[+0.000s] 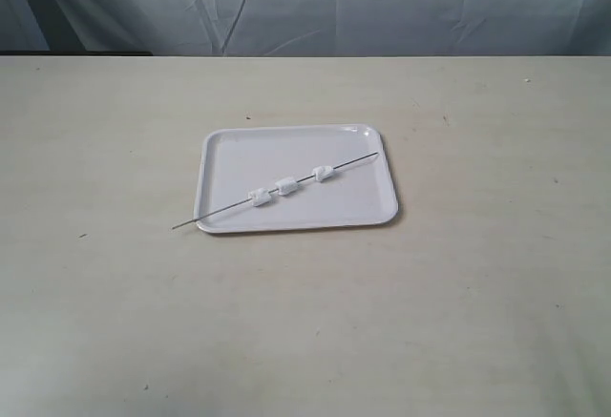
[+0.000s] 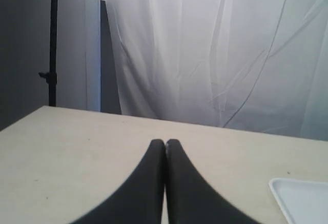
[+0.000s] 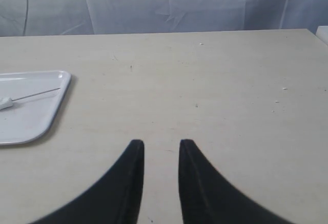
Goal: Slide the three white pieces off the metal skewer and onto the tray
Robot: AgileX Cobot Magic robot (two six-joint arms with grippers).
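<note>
White glossy tray point(image 1: 286, 150) sits around the middle of the table point(image 1: 477, 293). The metal skewer point(image 1: 229, 208) lies across it on a diagonal, from 8 o'clock to 2 o'clock in the exterior view, and its 8 o'clock tip pokes out past the rim over the table. All three white pieces point(image 1: 285, 186) are threaded on it, two close together and the third a bit further toward 2 o'clock. Left gripper point(image 2: 165, 143) has its fingers pressed together, holding nothing. Right gripper point(image 3: 161, 143) shows a narrow gap and is empty too, clear of the tray.
</note>
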